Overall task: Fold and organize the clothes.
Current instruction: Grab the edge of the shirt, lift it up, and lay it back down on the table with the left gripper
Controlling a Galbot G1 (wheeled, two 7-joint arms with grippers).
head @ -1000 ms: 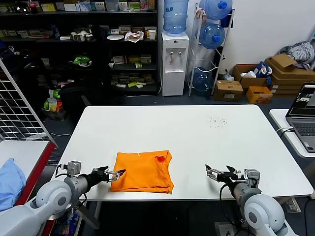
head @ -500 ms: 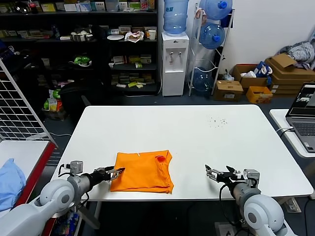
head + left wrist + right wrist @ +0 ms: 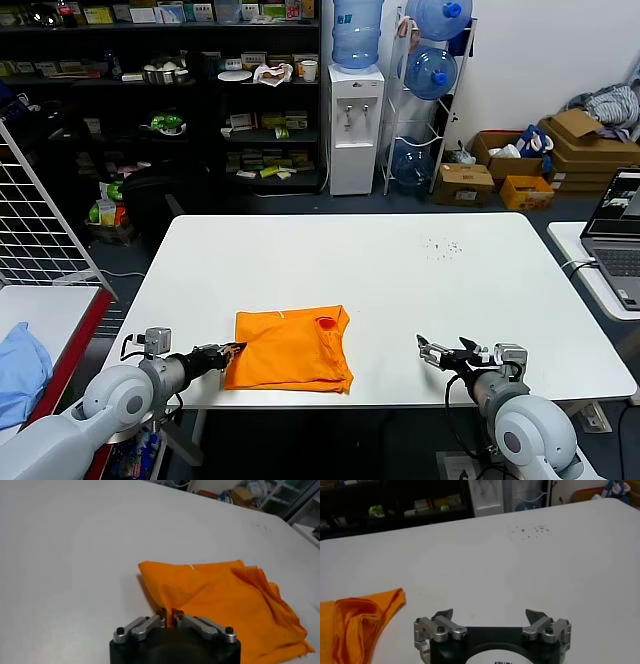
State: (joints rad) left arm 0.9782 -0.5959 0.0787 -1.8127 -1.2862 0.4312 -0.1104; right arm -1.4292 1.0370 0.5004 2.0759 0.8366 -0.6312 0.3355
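The left gripper (image 3: 170, 616) has just snapped shut on the near left edge of the folded orange T-shirt (image 3: 292, 349) at the table's (image 3: 400, 270) front; another fold looks imminent. The right gripper (image 3: 440, 353) waits with jaws apart, well clear.

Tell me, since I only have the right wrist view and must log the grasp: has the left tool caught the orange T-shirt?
Observer: Yes. The left tool is shut on the orange T-shirt, pinching its left edge.
Operator: Is the shirt lifted?
Observer: No, it lies folded flat on the white table, near the front edge.
Operator: Where does my right tool sit relative to it?
Observer: The right tool is open, low over the table to the shirt's right, not touching it.
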